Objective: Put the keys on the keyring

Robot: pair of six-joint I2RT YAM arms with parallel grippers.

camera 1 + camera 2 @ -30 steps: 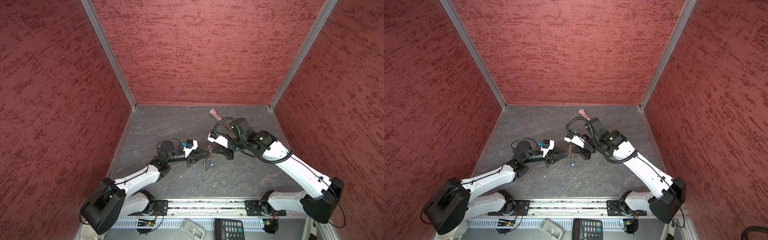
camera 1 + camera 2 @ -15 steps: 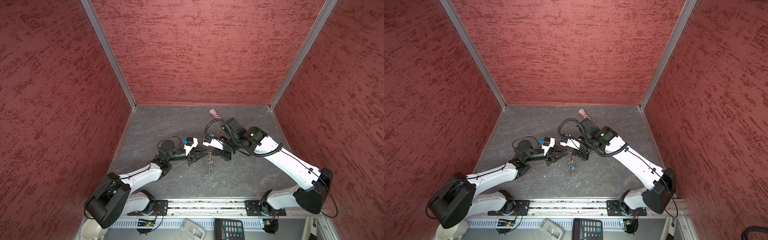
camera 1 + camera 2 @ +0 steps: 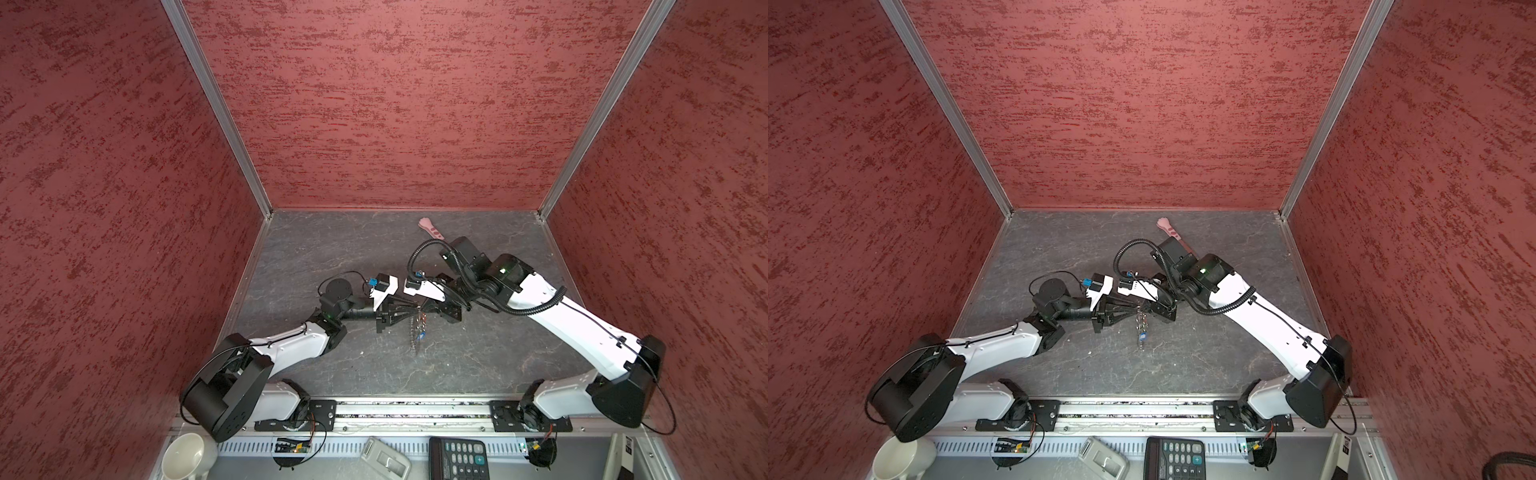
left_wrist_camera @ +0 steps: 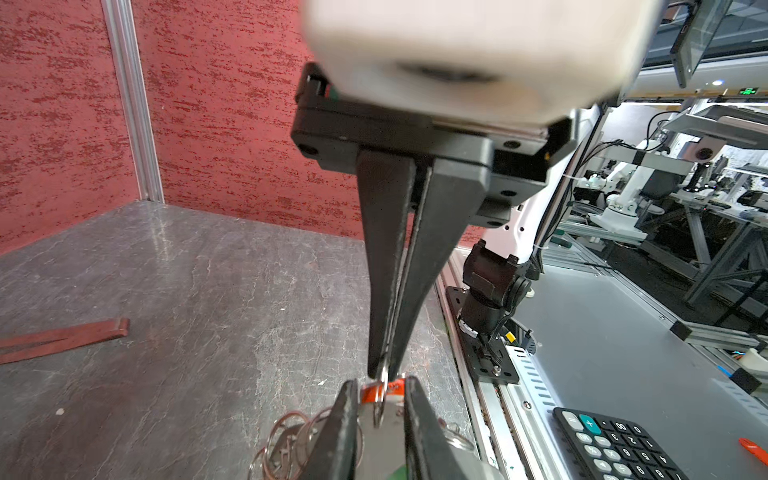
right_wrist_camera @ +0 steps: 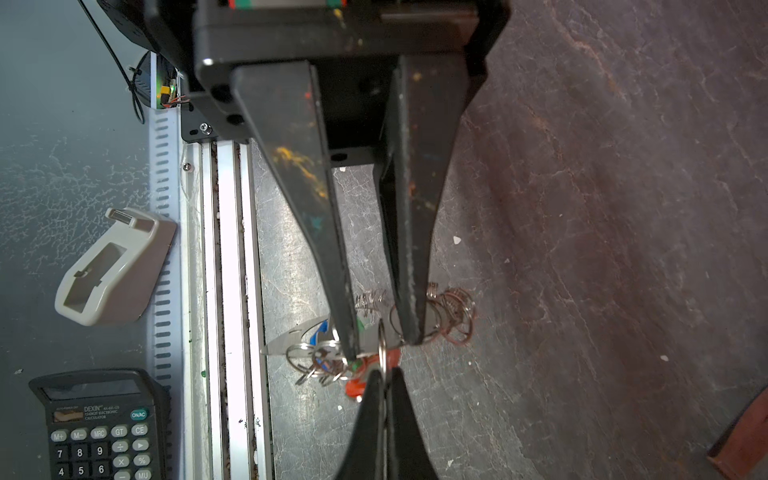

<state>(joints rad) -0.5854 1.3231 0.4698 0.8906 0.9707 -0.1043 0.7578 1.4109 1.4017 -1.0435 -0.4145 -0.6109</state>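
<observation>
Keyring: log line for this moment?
right gripper: shut on keyring, chain hanging | left gripper: jaws around red key, grip unclear

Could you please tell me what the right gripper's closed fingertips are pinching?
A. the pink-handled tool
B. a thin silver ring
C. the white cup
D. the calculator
B: in the right wrist view the right gripper is shut, with a thin silver ring nipped edge-on at its tips.
</observation>
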